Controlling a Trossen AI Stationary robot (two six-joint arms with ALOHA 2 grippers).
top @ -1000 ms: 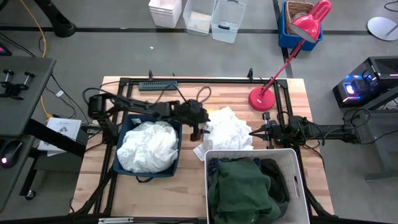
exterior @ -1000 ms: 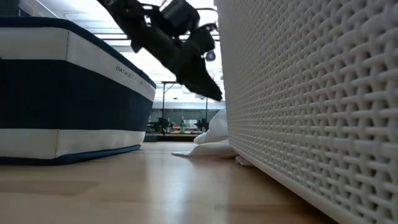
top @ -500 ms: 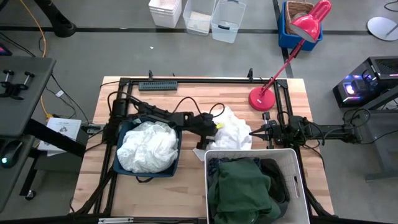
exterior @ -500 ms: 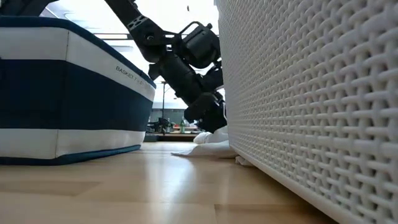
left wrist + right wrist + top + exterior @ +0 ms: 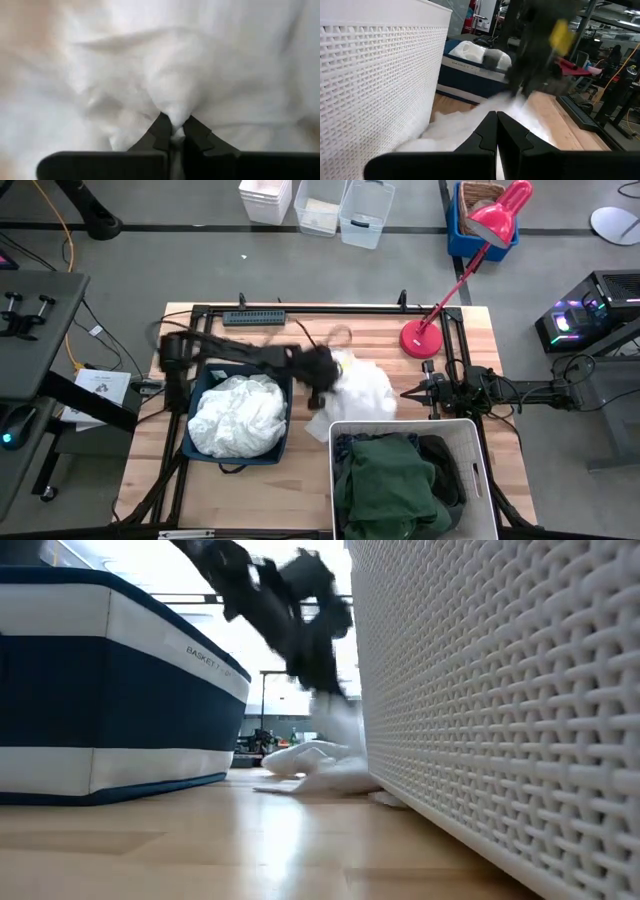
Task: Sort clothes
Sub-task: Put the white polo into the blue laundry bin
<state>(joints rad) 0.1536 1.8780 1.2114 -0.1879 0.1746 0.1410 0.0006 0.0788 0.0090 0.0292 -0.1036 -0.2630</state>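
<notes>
Between bins: left gripper (image 5: 172,131) pinching white cloth (image 5: 362,392), crumpled, no clear axis; right gripper (image 5: 496,131) closed.

I see the left gripper (image 5: 335,690), blurred, top centre above a white cloth (image 5: 310,765) between navy bin (image 5: 110,690) and white bin (image 5: 500,710).

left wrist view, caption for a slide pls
Left tool shut on a pinch of white cloth, which fills the view.

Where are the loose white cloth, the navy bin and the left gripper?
white cloth (image 5: 365,392), high view, middle of the pile.
navy bin (image 5: 110,700), low view, side wall.
left gripper (image 5: 174,131), left wrist view, fingertips pinching the cloth.
</notes>
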